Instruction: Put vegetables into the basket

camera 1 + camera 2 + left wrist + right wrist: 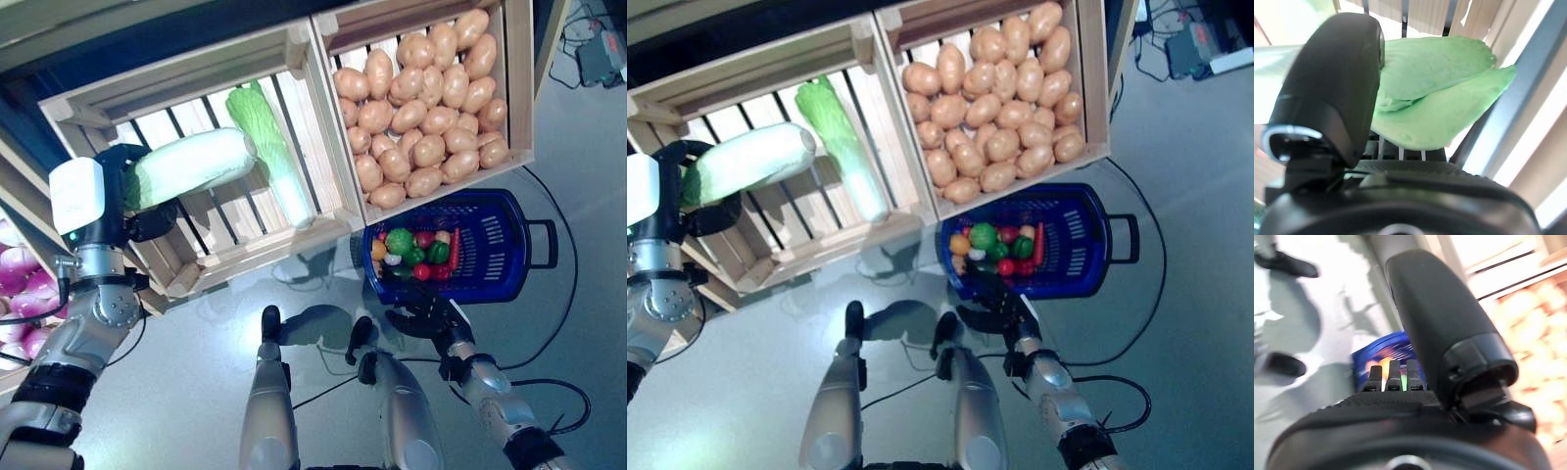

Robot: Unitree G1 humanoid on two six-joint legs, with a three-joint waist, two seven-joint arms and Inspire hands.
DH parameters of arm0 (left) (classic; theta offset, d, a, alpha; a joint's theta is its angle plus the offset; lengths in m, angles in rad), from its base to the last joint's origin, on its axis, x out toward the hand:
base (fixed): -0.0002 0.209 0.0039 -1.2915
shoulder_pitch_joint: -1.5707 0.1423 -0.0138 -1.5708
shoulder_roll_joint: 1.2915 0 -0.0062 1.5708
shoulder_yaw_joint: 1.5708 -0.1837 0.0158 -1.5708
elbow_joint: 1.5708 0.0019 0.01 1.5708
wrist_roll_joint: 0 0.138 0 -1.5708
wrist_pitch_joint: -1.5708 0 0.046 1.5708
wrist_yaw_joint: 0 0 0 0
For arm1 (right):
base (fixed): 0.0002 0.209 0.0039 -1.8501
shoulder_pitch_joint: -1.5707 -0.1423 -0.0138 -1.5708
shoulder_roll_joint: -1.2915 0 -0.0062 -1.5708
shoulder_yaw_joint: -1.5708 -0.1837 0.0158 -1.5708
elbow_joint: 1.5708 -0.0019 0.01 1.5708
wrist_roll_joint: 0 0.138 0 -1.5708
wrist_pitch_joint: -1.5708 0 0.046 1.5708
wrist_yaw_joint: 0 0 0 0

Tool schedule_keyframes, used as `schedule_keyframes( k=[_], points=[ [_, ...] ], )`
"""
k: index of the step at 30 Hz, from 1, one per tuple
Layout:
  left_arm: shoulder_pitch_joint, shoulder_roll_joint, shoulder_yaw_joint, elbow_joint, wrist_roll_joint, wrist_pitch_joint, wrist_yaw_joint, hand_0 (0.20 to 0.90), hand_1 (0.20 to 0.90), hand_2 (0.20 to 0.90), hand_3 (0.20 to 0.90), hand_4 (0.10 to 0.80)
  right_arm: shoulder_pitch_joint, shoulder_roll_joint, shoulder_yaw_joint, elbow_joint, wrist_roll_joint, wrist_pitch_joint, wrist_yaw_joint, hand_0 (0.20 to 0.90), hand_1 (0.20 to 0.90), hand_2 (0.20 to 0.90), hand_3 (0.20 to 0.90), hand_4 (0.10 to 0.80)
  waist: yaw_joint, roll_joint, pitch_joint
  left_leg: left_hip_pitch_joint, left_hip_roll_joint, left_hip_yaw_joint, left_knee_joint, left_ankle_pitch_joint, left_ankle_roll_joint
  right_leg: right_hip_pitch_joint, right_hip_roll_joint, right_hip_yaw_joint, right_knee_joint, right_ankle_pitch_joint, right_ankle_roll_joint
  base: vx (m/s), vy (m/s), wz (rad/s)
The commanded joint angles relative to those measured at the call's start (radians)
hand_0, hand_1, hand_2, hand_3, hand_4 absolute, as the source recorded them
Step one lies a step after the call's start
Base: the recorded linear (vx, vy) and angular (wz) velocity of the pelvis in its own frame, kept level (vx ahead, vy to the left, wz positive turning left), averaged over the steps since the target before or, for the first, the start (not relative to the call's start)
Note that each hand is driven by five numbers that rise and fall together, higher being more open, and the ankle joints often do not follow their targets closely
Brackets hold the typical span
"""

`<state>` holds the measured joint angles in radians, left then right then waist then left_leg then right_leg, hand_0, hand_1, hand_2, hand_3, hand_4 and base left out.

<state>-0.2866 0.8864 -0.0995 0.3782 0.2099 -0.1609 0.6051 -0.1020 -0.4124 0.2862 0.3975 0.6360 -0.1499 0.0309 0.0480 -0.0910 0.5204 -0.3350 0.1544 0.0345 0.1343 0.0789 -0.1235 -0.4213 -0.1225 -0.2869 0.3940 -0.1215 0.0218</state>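
The left hand (127,201) is curled round the leafy green end of a long pale napa cabbage (191,166), holding it lifted over the slatted wooden crate (186,93); its own wrist view shows the thumb pressed against the green leaves, with the crate's slats beyond them; a second napa cabbage with a green top and white stalk (269,152) lies inside that crate, just past the held one and apart from it; on the far side of the crate's wall from the hand, a neighbouring wooden crate is heaped with brown potatoes (421,103); purple-and-white onions (24,294) show at the view's edge, on the hand's other side and below it. The right hand (426,318) hangs low with its fingers relaxed and straight, gripping nothing; directly beyond its fingertips sits the dark blue plastic basket with a loop handle (500,255) on the grey floor (578,166), holding small red, green and orange vegetables (416,255) bunched at the end nearest the hand.
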Motion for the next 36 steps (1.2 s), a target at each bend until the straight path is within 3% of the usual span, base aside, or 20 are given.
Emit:
schedule_keyframes(
  k=[1, 5, 9, 12, 23, 36],
  points=[
    [-0.010, -0.045, 0.091, -0.124, -0.063, -0.084, -0.008, 0.300, 0.300, 0.300, 0.300, 0.400, 0.062, -0.042, -0.093, -0.173, 0.025, -0.107, 0.092, 0.900, 0.900, 0.900, 0.900, 0.800, -0.015, 0.014, -0.034, 0.004, -0.043, 0.056, 0.045, -0.011, 0.009, 0.208, -0.002, -0.023, -0.238, 0.077, 0.047, 0.054, -0.020, 0.02],
    [0.070, -0.165, 0.058, -0.156, -0.103, -0.089, -0.095, 0.300, 0.300, 0.300, 0.300, 0.400, 0.091, -0.050, -0.129, -0.308, 0.065, -0.075, 0.195, 0.900, 0.900, 0.900, 0.900, 0.800, -0.016, 0.006, -0.091, 0.095, -0.045, 0.058, -0.019, -0.012, 0.011, 0.310, 0.000, -0.028, -0.319, 0.098, 0.059, 0.086, -0.046, 0.02],
    [0.105, -0.230, 0.022, -0.162, -0.112, -0.067, -0.175, 0.300, 0.300, 0.300, 0.300, 0.400, 0.092, -0.064, -0.141, -0.381, 0.145, 0.051, 0.255, 0.900, 0.900, 0.900, 0.900, 0.800, -0.017, 0.008, -0.143, 0.153, -0.050, 0.061, -0.068, -0.004, 0.013, 0.373, 0.000, -0.026, -0.380, 0.125, 0.068, 0.098, 0.013, 0.00],
    [0.107, -0.259, -0.016, -0.158, -0.122, -0.051, -0.226, 0.300, 0.300, 0.300, 0.300, 0.400, 0.081, -0.079, -0.131, -0.424, 0.178, 0.094, 0.311, 0.900, 0.900, 0.900, 0.900, 0.800, -0.015, 0.016, -0.174, 0.189, -0.053, 0.058, -0.103, 0.003, 0.011, 0.407, 0.003, -0.027, -0.415, 0.142, 0.073, 0.087, 0.027, 0.01],
    [0.025, -0.331, -0.174, -0.102, -0.172, 0.033, -0.341, 0.300, 0.300, 0.300, 0.300, 0.400, -0.089, -0.097, 0.002, -0.552, 0.264, 0.270, 0.329, 0.900, 0.900, 0.900, 0.900, 0.800, -0.001, 0.029, -0.240, 0.263, -0.060, 0.034, -0.154, -0.003, 0.016, 0.463, 0.013, -0.018, -0.445, 0.149, 0.071, 0.026, 0.003, 0.01],
    [0.015, -0.407, -0.268, -0.097, -0.241, 0.079, -0.440, 0.300, 0.300, 0.300, 0.300, 0.400, -0.171, 0.025, 0.083, -0.531, 0.333, 0.232, 0.239, 0.900, 0.900, 0.900, 0.900, 0.800, 0.026, 0.051, -0.329, 0.332, -0.066, 0.013, -0.222, -0.012, 0.016, 0.499, 0.008, -0.018, -0.481, 0.166, 0.083, 0.040, -0.007, 0.01]
  ],
)
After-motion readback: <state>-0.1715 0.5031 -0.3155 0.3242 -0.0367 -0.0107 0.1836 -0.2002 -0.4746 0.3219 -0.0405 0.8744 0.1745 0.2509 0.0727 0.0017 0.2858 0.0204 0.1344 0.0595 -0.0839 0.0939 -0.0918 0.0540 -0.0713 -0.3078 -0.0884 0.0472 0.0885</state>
